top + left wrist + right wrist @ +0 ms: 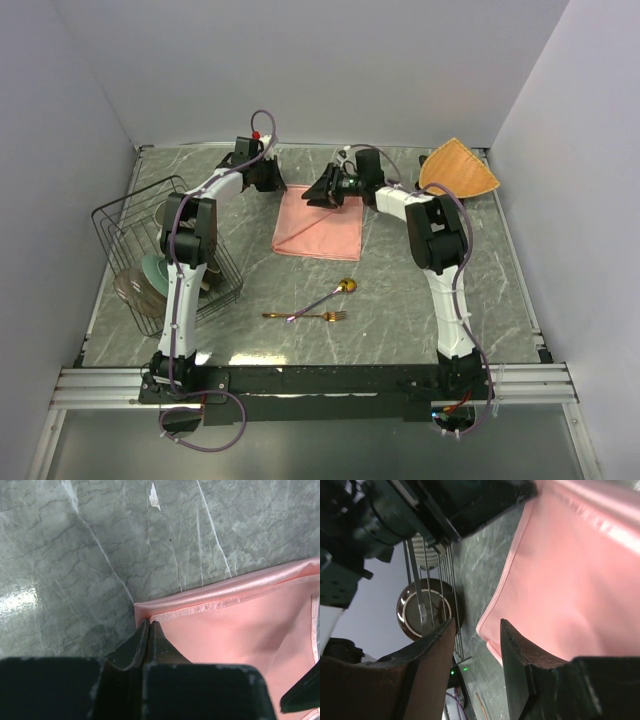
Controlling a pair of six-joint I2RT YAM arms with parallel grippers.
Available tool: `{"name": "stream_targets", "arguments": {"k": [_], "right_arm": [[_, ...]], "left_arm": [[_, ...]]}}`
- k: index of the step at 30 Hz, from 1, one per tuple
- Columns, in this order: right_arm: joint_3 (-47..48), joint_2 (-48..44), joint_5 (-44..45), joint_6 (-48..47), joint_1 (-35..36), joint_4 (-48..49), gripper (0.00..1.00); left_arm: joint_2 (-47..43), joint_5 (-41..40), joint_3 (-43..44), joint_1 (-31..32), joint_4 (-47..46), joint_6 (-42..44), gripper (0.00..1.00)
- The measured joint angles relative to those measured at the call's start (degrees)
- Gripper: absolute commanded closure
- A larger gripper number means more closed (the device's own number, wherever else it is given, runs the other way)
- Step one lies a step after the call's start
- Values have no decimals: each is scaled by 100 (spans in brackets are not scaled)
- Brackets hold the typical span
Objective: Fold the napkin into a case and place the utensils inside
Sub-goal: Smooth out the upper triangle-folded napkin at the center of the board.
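"Napkin [320, 222] first: where did it lie?"

"Toward the far side of the tabletop [400, 300], flat and folded over, between the two arms. Left of everything stood a black wire rack [130, 215] holding crockery [150, 275]."

"And the left end effector [150, 625]?"

"Its jaws were pressed together, tips at the cloth's folded left corner. Whether any cloth was pinched, I could not tell."

"The utensils?"

"Nearer the arm bases, apart from the cloth. The gold fork [305, 317] lay flat, and the spoon [330, 297] slanted, its handle reaching the fork."

"The right end effector [477, 623]?"

"Its fingers stood apart, over the cloth's edge. An orange woven mat [460, 168] lay in the far right corner."
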State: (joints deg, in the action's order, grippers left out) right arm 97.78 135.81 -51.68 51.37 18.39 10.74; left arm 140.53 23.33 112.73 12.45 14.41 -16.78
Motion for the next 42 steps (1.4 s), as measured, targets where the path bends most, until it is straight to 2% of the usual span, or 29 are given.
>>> {"name": "stream_targets", "arguments": {"k": [10,11,12,14,18,22,28,32,37,42], "right_arm": [[229,527,258,-28,-96,-264,56],[229,584,297,-52,-103,-365,57],[229,621,264,-42,-125,-424,57],[243,621,299,-94,-136,-472,57],[251,621,321,-131,-142,-490,57],[251,621,326,-140,-157,-498,57],[251,621,337,-142,-162,-511,57],[267,621,345,-153,-162,-544,57],[284,621,358,-155,-162,-590,57],[308,619,361,-155,-162,-619,57]], "left_arm": [[0,50,0,-13,4,-59,97],[0,66,0,-15,4,-72,94],[0,83,0,-24,7,-79,87],[0,107,0,-28,9,-101,83],[-28,299,-92,-87,-138,-210,68],[-629,968,-1290,-258,-909,-599,66],[-1825,1731,-2653,-435,-1517,-1106,68],[-2763,2177,-3279,-254,-1670,-1134,78],[-2892,2247,-3453,96,-1534,-1093,84],[-2614,2135,-3600,199,-1049,-1121,90]]}}
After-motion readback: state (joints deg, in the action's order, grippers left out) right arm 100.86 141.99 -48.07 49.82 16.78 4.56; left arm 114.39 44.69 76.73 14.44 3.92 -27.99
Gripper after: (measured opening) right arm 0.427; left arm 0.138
